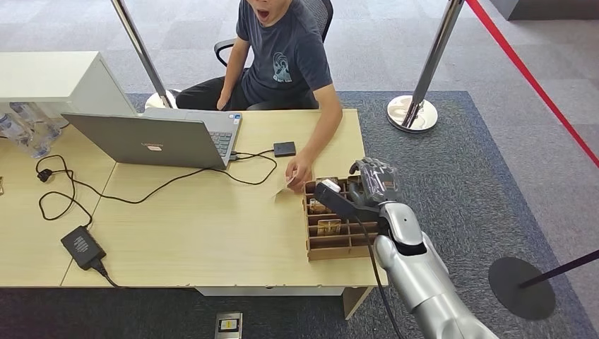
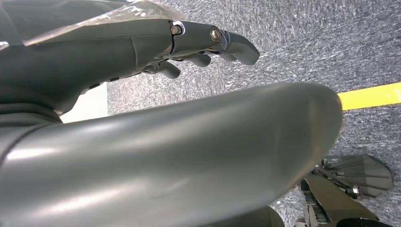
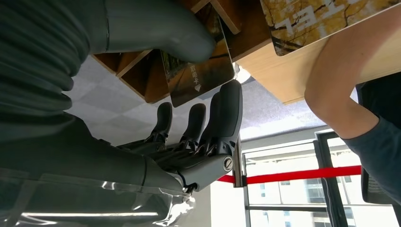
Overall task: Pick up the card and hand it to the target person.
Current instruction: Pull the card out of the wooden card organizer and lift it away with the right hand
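Observation:
A wooden card box [image 1: 319,248] with several slots stands at the desk's right front corner, with cards upright in it. My right hand [image 1: 373,185] hovers over its far right end, thumb stretched across the box and fingers spread. In the right wrist view a brown card [image 3: 201,78] stands in a slot between my thumb [image 3: 161,33] and fingers [image 3: 227,113]; I cannot tell whether they touch it. The seated person [image 1: 286,53] rests a hand [image 1: 300,171] just left of the box, holding a card with a yellow tree picture. My left hand [image 2: 213,40] hangs over carpet, holding nothing.
A grey laptop [image 1: 159,140], black cables [image 1: 141,191], a power brick [image 1: 82,247] and a small black box [image 1: 285,148] lie on the desk [image 1: 212,240]. Water bottles [image 1: 21,127] stand at far left. Chrome posts [image 1: 413,113] and a red belt [image 1: 526,74] border the carpet.

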### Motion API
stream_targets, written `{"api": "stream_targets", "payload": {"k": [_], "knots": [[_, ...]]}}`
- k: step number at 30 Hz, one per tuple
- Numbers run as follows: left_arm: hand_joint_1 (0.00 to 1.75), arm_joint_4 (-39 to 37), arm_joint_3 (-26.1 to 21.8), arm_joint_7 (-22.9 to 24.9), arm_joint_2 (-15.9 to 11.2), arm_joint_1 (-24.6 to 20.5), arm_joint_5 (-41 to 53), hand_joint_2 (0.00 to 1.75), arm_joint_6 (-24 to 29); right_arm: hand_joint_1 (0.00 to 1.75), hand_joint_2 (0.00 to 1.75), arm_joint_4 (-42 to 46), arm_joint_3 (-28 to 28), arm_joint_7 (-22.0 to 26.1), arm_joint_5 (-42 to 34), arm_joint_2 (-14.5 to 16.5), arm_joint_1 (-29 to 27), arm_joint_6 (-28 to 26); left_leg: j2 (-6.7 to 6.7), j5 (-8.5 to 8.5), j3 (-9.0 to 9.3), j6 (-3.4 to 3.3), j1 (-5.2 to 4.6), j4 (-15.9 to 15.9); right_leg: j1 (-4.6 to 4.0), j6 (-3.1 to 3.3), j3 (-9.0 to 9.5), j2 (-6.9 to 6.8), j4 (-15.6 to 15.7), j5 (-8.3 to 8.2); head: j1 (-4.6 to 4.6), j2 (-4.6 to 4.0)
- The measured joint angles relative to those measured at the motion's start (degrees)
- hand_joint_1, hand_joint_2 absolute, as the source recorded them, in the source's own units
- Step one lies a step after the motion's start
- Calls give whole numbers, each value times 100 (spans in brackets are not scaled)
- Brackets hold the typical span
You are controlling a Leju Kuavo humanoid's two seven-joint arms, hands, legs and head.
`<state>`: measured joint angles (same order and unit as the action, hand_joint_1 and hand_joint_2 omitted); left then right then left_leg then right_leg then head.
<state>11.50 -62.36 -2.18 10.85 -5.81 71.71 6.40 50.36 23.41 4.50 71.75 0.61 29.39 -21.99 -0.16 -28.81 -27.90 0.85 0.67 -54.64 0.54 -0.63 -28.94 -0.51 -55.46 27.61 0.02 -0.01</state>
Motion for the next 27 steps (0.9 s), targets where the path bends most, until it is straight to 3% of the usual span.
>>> {"api": "stream_targets", "payload": {"k": [27], "knots": [[0, -7, 0, -63, -1, 7, 106, 0, -21, 87, 175, -197, 52, -38, -91, -85, 126, -95, 1, 3, 2, -2, -1, -1, 0, 0, -1, 0, 2, -6, 0, 1]]}}
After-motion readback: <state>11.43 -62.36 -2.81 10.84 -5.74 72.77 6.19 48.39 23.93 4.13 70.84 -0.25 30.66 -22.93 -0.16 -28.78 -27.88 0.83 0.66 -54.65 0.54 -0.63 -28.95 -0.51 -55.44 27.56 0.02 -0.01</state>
